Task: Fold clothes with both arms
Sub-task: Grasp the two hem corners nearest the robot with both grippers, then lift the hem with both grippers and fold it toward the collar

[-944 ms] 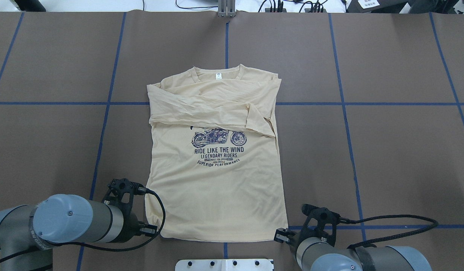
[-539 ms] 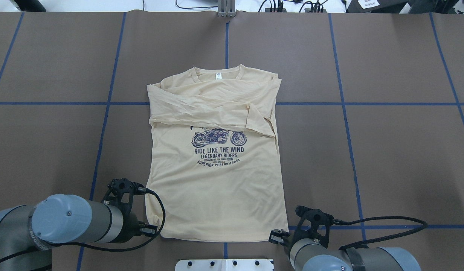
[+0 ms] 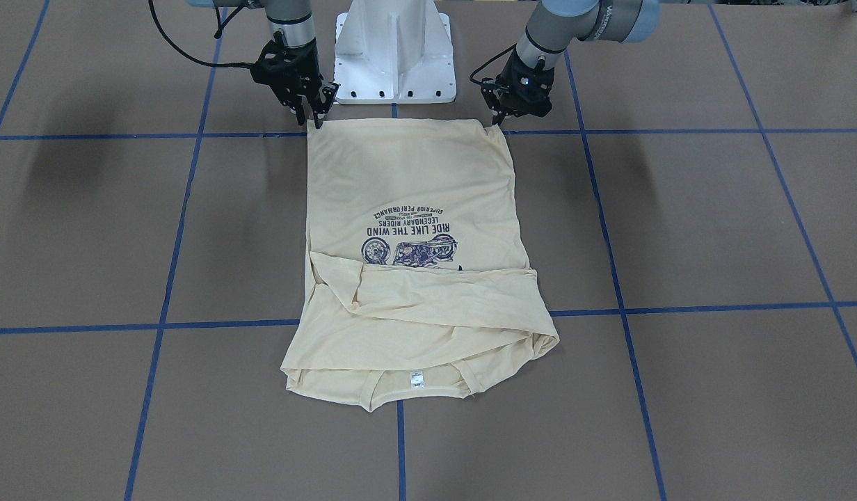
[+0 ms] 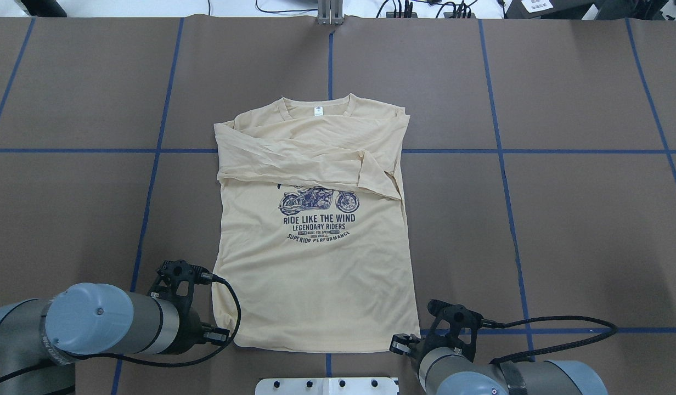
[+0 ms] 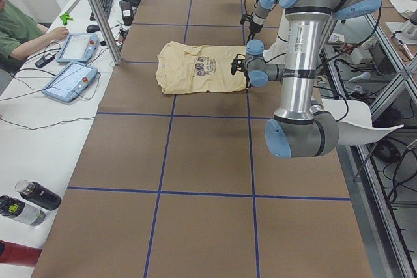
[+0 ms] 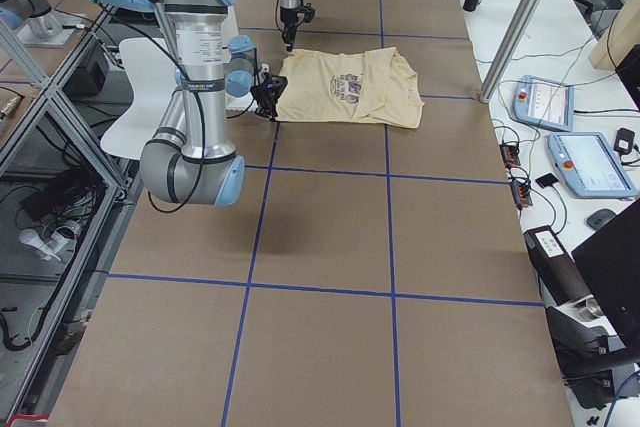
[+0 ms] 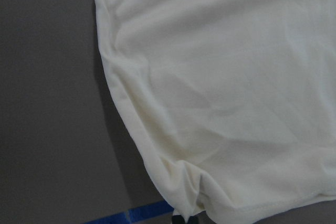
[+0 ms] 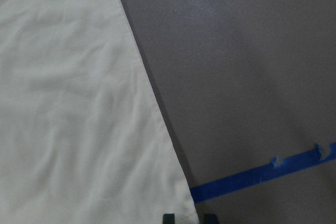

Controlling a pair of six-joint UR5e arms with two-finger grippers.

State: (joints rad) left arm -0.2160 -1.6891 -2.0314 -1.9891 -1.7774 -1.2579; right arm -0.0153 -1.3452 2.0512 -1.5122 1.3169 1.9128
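A brown worktop (image 4: 563, 230) crossed by blue tape (image 4: 330, 60) is seen. At its middle the T-shirt (image 4: 316, 274) is laid flat, collar (image 4: 316, 101) at 12 o'clock from overhead. Its 7 o'clock hem corner seems clamped by the left gripper (image 3: 497, 117); at 5 o'clock the right gripper (image 3: 317, 111) is spread astride the other corner. A skewed fold is risked if one layer slips free. Open worktop is left beyond the collar.

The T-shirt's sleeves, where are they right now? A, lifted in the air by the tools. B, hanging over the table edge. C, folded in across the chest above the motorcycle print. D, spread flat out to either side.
C: the sleeves lie crossed over the upper part of the T-shirt, just above the motorcycle print.
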